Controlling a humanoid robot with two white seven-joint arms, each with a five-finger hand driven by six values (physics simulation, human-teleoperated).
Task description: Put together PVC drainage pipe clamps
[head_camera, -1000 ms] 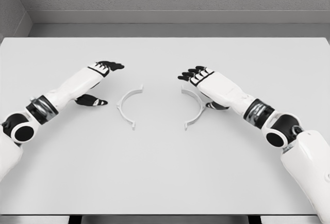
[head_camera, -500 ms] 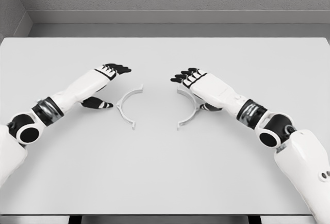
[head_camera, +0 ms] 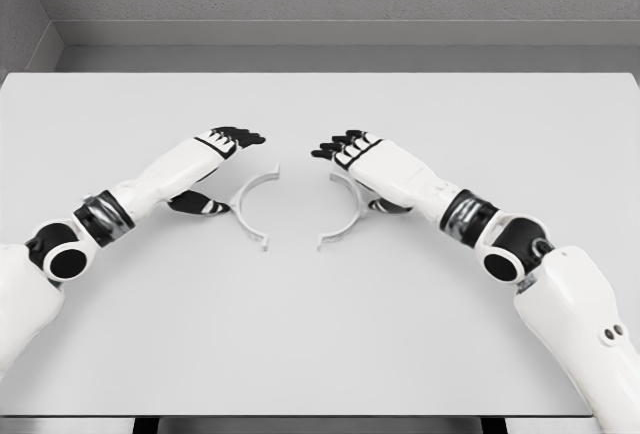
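Lying beside each robot hand (head_camera: 355,154), one clamp half (head_camera: 252,204).

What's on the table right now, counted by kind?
Clamp halves, white half-rings: 2, the left clamp half and the right clamp half
Hands over the table: 2, the left hand and the right hand
Total: 4

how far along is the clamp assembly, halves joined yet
Not joined. The left clamp half and right clamp half lie apart on the table, open sides facing. The left robot hand and right robot hand sit at their outer curves. Closing the gap remains.
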